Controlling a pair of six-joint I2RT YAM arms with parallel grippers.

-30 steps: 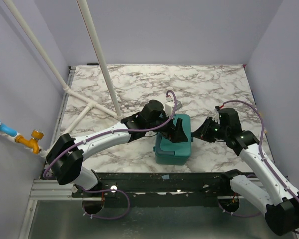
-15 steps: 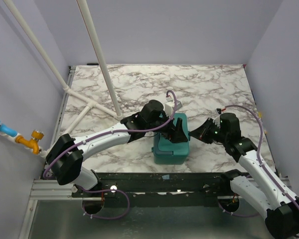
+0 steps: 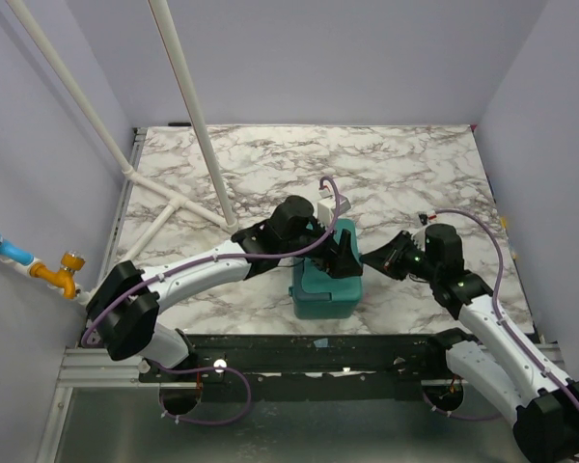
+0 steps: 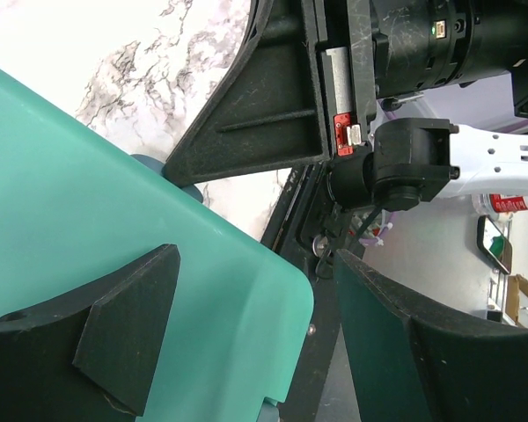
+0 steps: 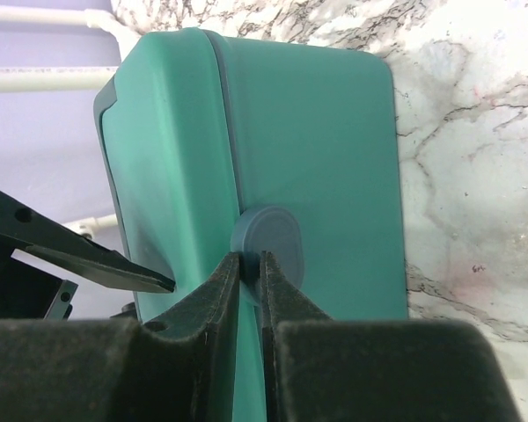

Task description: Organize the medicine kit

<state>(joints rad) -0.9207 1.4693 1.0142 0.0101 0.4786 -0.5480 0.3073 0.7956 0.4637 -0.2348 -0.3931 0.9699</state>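
Observation:
The medicine kit (image 3: 325,292), a deep teal box with its lid down, stands near the table's front edge. My left gripper (image 3: 342,257) is open over the kit's top. In the left wrist view one finger (image 4: 128,325) lies on the teal lid (image 4: 114,220) and the other hangs past its rounded corner, so the gripper (image 4: 257,264) straddles it. My right gripper (image 3: 372,255) is at the kit's right side. In the right wrist view it (image 5: 251,260) is shut on the edge of a grey-blue oval latch (image 5: 273,242) at the seam of the kit (image 5: 326,132).
A white pipe frame (image 3: 174,207) stands at the back left of the marble table (image 3: 415,164). A small white object (image 3: 326,205) sits on my left wrist. A black rail (image 3: 318,352) runs along the table's front edge.
The kit has slid a little to the left. My right arm has followed it leftward, and my left gripper has stayed over it.

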